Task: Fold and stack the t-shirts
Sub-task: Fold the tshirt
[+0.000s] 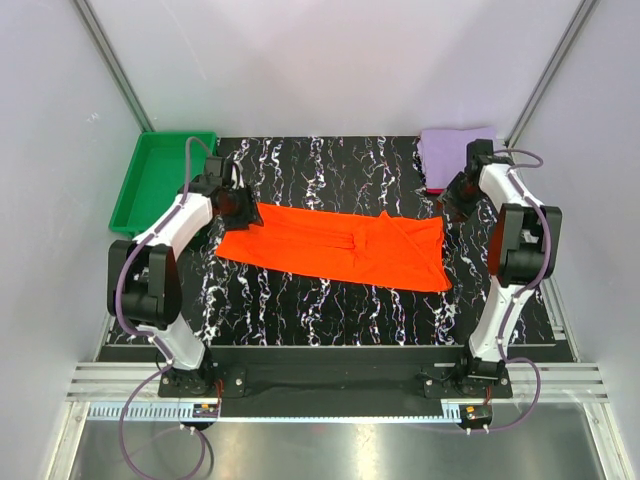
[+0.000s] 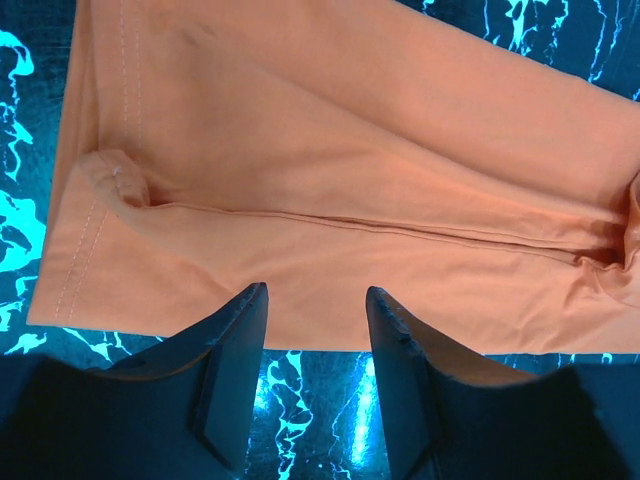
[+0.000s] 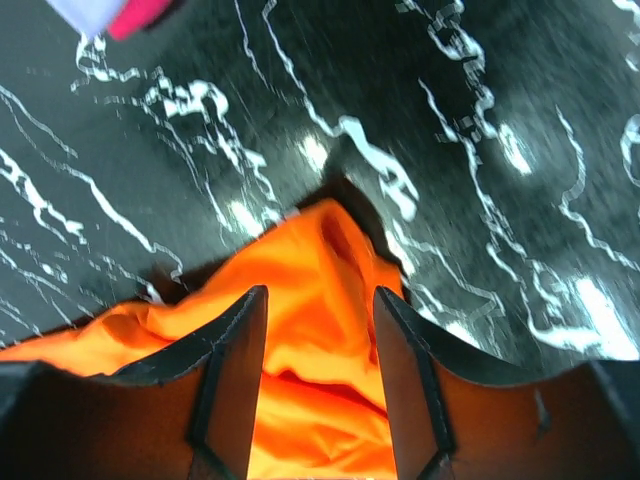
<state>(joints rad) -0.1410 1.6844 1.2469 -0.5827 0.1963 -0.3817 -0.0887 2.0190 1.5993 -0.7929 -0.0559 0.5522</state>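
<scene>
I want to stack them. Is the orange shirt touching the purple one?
Apart. The top view shows black table between the orange shirt and purple shirt.

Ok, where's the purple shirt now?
The purple shirt sits folded at the table's far right corner in the top view, atop a pink shirt, beside the right arm.

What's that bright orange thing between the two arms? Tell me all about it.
It is an orange-red t-shirt of plain soft cloth, folded into a long band lying flat across the black marbled table. A crease runs along its middle, and stitched hems show at its left end. Its right corner is bunched up. The left claw and right claw stand open over either end; contact is unclear.
</scene>
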